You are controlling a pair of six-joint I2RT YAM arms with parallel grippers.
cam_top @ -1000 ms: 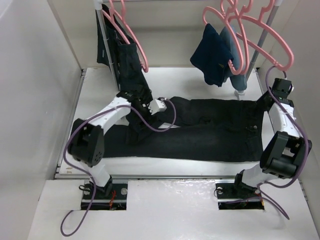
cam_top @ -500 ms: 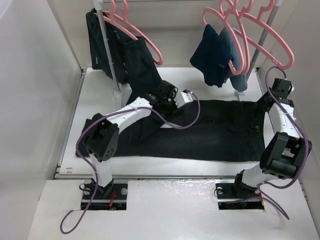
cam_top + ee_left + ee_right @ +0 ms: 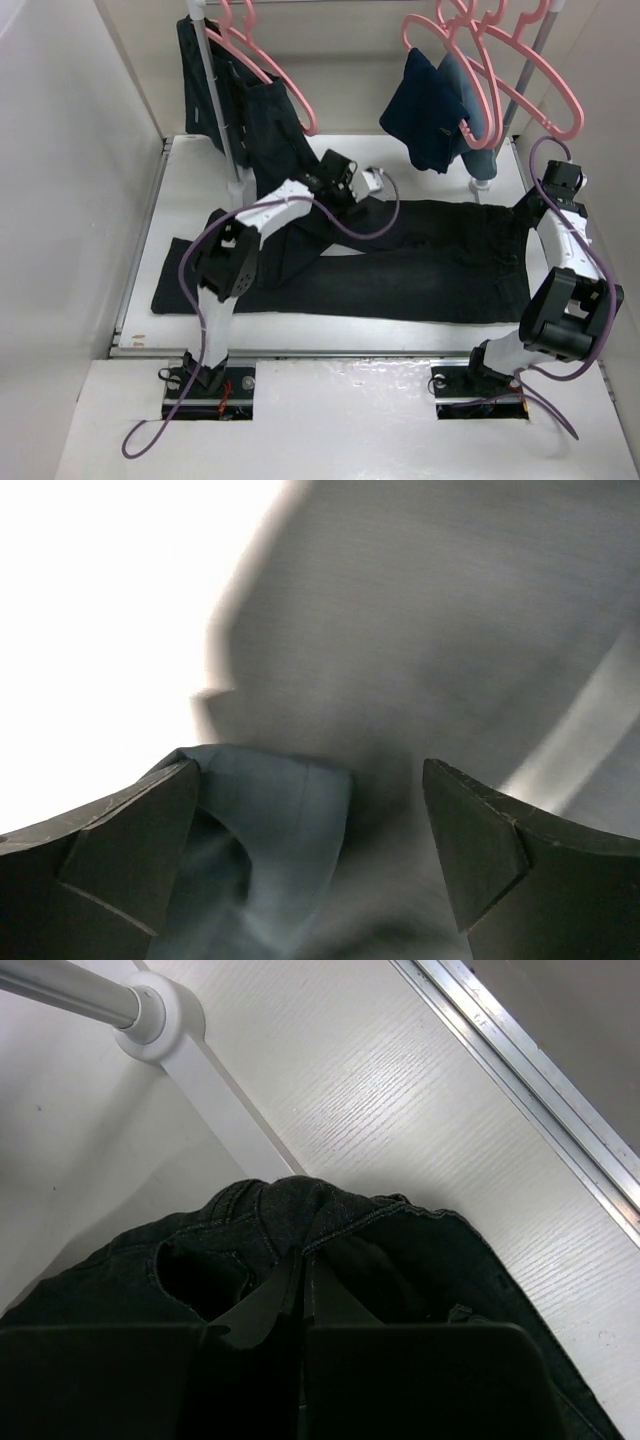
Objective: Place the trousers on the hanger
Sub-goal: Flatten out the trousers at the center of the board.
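The black trousers (image 3: 420, 262) lie flat across the table, waistband at the right. My right gripper (image 3: 527, 208) is shut on the waistband's far corner; in the right wrist view its fingers (image 3: 258, 1305) pinch a fold of black fabric (image 3: 300, 1210) at the closed jaws (image 3: 303, 1272). My left gripper (image 3: 374, 181) hovers over the trousers' far edge, open; in the left wrist view (image 3: 310, 825) a bluish-grey fold of cloth (image 3: 285, 830) lies between the wide-apart fingers, ungripped. Pink hangers (image 3: 520, 70) hang on the right rack.
Another black pair (image 3: 265, 125) hangs on a pink hanger (image 3: 285, 85) on the left rack. A navy garment (image 3: 430, 110) hangs at the back right. The right rack's pole and foot (image 3: 160, 1020) stand close behind the waistband. A metal rail (image 3: 545, 1105) edges the table.
My left arm has swung from the middle left toward the back and right, over the trousers' far edge. The black pair on the left rack has swayed. The right arm has stayed put.
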